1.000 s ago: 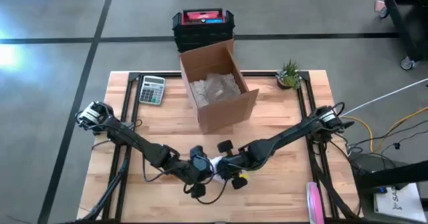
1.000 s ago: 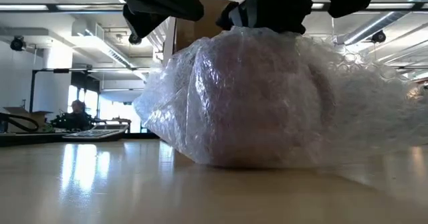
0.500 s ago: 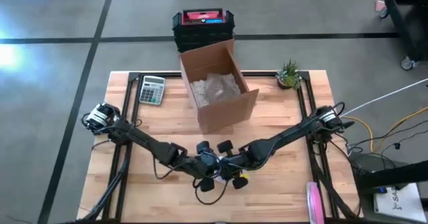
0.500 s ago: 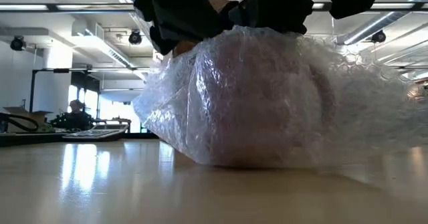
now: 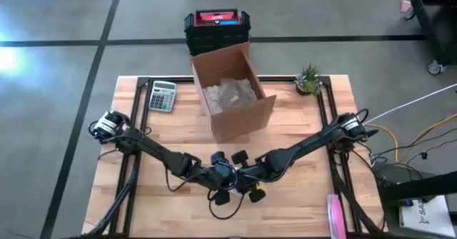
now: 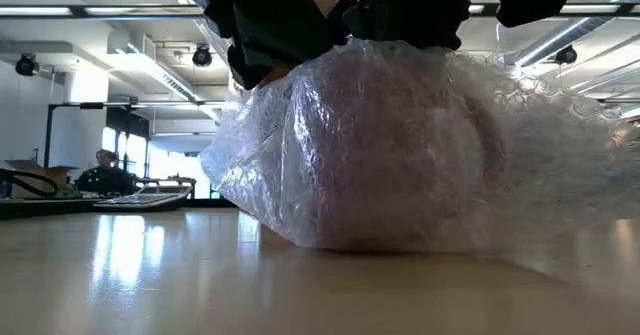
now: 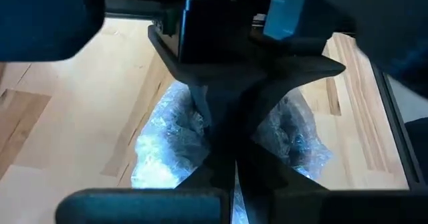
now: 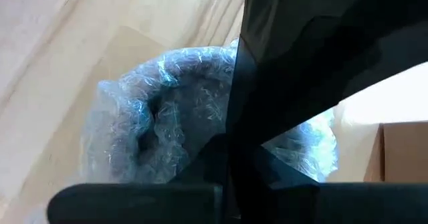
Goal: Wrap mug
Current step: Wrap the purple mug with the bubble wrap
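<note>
Mug [image 6: 400, 145], bundled in bubble wrap [image 6: 560, 155], sits on the tabletop [image 5: 171, 132] near its front edge, in front of the cardboard box [image 5: 232, 89]; I see my left pincer [image 7: 224, 140] with fingers pressed together on the top of the bundle; my right pincer [image 5: 251, 184] seems clamped on the wrap from the other side, though its own view is mostly blocked.
</note>
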You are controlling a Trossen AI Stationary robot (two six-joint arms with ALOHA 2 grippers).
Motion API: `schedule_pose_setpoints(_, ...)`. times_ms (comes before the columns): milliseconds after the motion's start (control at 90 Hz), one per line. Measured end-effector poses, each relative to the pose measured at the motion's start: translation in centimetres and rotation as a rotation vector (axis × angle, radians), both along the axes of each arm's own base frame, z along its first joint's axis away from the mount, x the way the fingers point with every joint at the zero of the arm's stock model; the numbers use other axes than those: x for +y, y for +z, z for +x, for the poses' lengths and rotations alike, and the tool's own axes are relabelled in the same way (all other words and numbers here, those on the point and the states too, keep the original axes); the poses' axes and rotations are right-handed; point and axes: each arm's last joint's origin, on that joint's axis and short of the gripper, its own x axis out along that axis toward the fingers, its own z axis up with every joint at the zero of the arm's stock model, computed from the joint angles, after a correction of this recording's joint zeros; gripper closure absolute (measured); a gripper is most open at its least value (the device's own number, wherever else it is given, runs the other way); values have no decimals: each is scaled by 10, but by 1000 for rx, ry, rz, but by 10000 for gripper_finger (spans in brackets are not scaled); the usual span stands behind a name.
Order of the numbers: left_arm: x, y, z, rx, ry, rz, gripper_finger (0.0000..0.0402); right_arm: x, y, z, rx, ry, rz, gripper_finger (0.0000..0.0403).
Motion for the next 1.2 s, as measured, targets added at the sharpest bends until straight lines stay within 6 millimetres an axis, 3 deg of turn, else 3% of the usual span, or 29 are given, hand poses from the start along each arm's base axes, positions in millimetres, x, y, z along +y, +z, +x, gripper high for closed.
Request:
schedule_pose_setpoints(611, 0, 0, 0, -1, 1, -2, 402, 0, 2, 0, -9, -17, 9, 403)
schedule_pose_setpoints(889, -1, 2, 0, -11, -2, -4, 402, -3, 28, -8, -49, -26, 39, 403)
schedule_pose_setpoints(1200, 0, 2, 0, -7, -7, -6, 402, -4, 38, -8, -100, -26, 42, 403)
